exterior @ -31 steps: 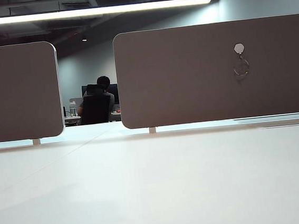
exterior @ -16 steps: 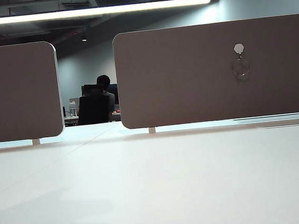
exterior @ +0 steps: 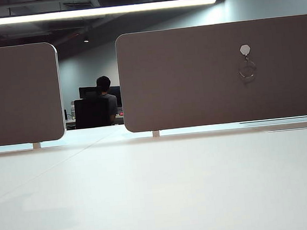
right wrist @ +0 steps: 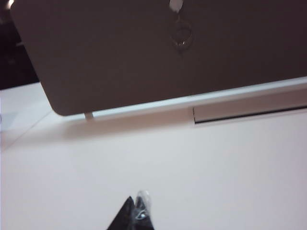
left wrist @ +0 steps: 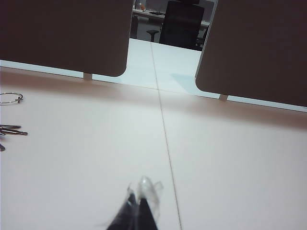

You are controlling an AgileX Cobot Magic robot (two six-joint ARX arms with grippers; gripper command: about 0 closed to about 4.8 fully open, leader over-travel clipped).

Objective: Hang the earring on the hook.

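While hanging from the hook (exterior: 245,49) on the right-hand brown panel (exterior: 193,78), the earring (exterior: 247,70) already sits in place, hoop dangling straight down. Right hand (right wrist: 136,211) clenched and empty, low over the table (exterior: 161,190), nearer the hook. Left hand (left wrist: 138,203) likewise clenched, empty. Spare hoop (left wrist: 9,98) half cut off; clasp too small to tell.

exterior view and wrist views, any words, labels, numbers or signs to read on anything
None: no readable text in any view.
The panel, hook, earring and table are blank.
Left gripper and right gripper, both shut low over the table, carry no marking.
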